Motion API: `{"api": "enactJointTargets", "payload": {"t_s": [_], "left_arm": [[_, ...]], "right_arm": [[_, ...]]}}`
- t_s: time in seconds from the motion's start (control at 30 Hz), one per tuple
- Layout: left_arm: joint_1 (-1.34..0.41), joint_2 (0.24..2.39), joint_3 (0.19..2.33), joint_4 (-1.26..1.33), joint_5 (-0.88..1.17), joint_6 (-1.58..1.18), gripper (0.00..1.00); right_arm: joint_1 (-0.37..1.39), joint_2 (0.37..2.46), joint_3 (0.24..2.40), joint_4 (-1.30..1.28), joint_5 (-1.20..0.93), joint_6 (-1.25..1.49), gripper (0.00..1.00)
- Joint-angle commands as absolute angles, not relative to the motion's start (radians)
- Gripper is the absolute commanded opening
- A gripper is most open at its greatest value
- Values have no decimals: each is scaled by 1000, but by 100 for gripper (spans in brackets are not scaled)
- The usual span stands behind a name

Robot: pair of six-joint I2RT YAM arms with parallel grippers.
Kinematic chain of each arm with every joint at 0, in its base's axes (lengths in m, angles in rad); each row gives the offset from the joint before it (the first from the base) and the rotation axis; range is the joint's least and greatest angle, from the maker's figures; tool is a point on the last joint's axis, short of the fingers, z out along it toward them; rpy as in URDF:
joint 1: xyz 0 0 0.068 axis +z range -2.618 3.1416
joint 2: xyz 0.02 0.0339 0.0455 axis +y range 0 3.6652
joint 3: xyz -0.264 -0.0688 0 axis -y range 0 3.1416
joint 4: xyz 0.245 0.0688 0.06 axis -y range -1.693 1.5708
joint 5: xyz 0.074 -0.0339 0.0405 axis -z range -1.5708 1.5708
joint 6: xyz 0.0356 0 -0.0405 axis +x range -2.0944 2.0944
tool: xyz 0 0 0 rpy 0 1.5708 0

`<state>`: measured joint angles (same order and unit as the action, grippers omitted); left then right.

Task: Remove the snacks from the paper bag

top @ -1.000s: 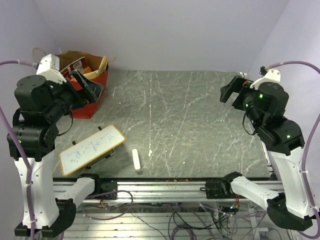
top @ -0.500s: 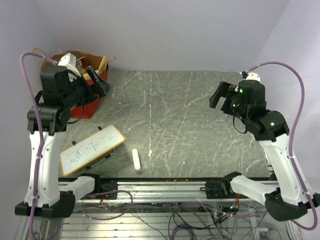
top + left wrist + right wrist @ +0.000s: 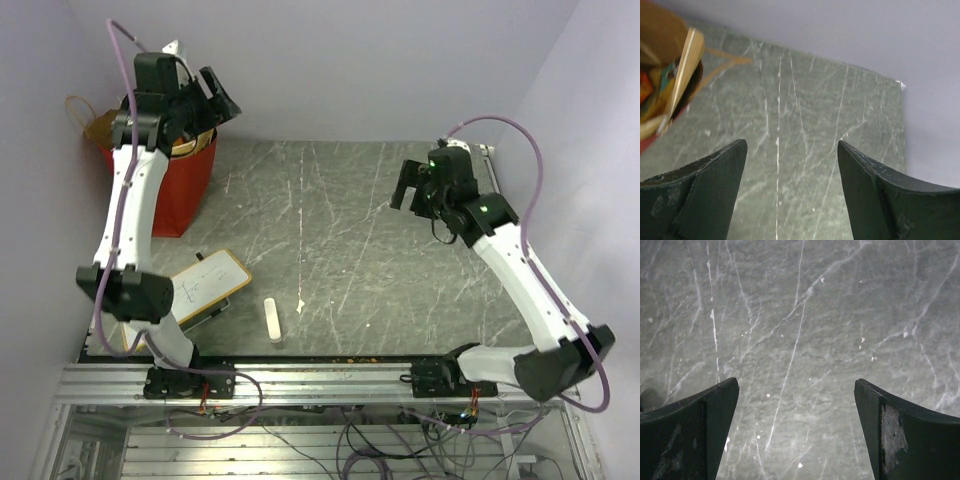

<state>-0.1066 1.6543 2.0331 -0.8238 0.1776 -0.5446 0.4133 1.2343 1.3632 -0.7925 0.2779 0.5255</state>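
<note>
Red paper bag (image 3: 185,195) stands at the desk's (image 3: 330,230) far left corner, mouth upward, with the snacks (image 3: 652,92) showing inside as orange and teal foil. To do this well, I should centre my left end effector (image 3: 213,100) over the mouth, tip straight down and pinch one packet only. It hangs above the bag, jaws wide and empty. My right end effector (image 3: 405,185) hovers mid-desk, spread wide, holding nothing.
</note>
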Motion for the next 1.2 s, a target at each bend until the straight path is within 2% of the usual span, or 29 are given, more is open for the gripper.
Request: {"api": "enactJointTargets", "payload": {"t_s": [0.0, 0.2, 0.5, 0.73, 0.87, 1.0, 1.07, 1.13, 1.17], "left_arm": [[-103, 1821, 2196, -749, 204, -487, 82], [-99, 1964, 2331, -774, 124, -419, 80], [-92, 1965, 2230, -747, -23, -399, 77], [-87, 2077, 2337, -780, -17, -393, 76], [-83, 2122, 2371, -773, 5, -379, 72], [-80, 2144, 2367, -763, 17, -361, 60], [-76, 2147, 2372, -763, 16, -354, 49], [-68, 2147, 2396, -775, 30, -359, 29], [-62, 2141, 2415, -781, 38, -377, 15]], "right_arm": [[411, 1337, 1421, -697, 301, 476, 100], [407, 1439, 1470, -666, 335, 393, 100], [396, 1480, 1511, -606, 372, 266, 100], [396, 1486, 1498, -591, 378, 256, 100], [395, 1477, 1478, -582, 414, 244, 100], [393, 1482, 1484, -580, 429, 239, 100], [393, 1489, 1491, -583, 428, 238, 100], [393, 1498, 1501, -587, 426, 239, 100], [393, 1501, 1507, -590, 425, 239, 100]]}}
